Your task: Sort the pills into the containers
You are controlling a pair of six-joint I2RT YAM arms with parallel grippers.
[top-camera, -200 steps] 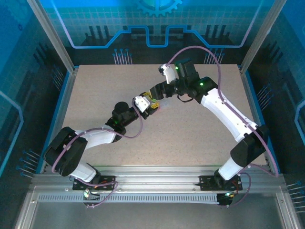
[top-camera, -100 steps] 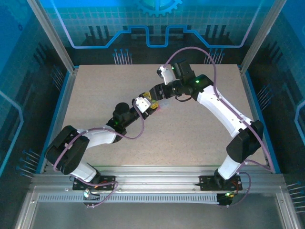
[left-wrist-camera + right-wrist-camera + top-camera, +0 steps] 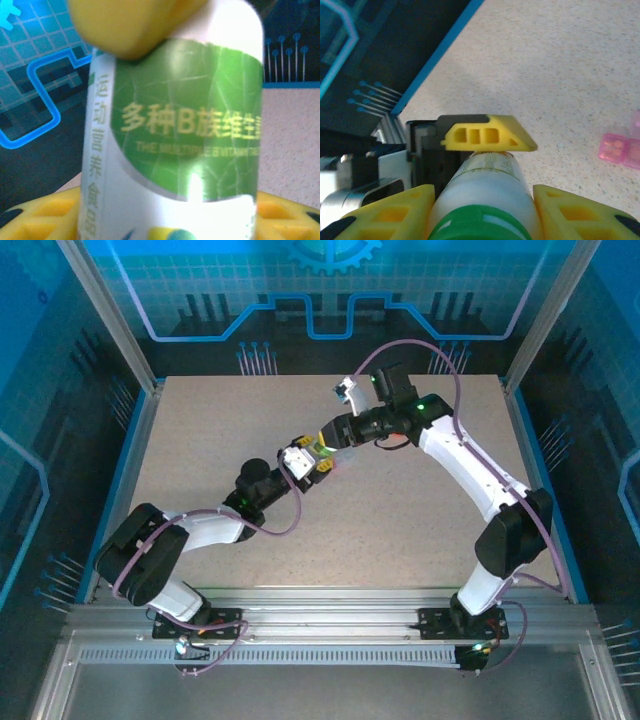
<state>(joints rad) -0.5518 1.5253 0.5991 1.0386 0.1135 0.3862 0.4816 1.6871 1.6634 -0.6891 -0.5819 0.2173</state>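
A white bottle (image 3: 190,125) with a green label and a green cap (image 3: 480,225) hangs above the table's middle, held between both grippers (image 3: 322,450). My left gripper (image 3: 313,464) holds its body, and one of its yellow fingers (image 3: 490,135) lies along the bottle's side. My right gripper (image 3: 482,210) is shut on the cap end with a finger tight on each side, and one of its fingertips (image 3: 125,25) shows over the bottle's shoulder. A small pink clear container (image 3: 620,149) with pills inside lies on the table to the right.
The speckled beige table (image 3: 400,520) has a blue raised border (image 3: 140,450) and metal posts at the back corners. Both arms meet in an arch over the table's middle, and open tabletop lies in front of and behind them.
My right gripper has swung in and narrowed around the bottle's cap end. The left gripper with the bottle has barely moved.
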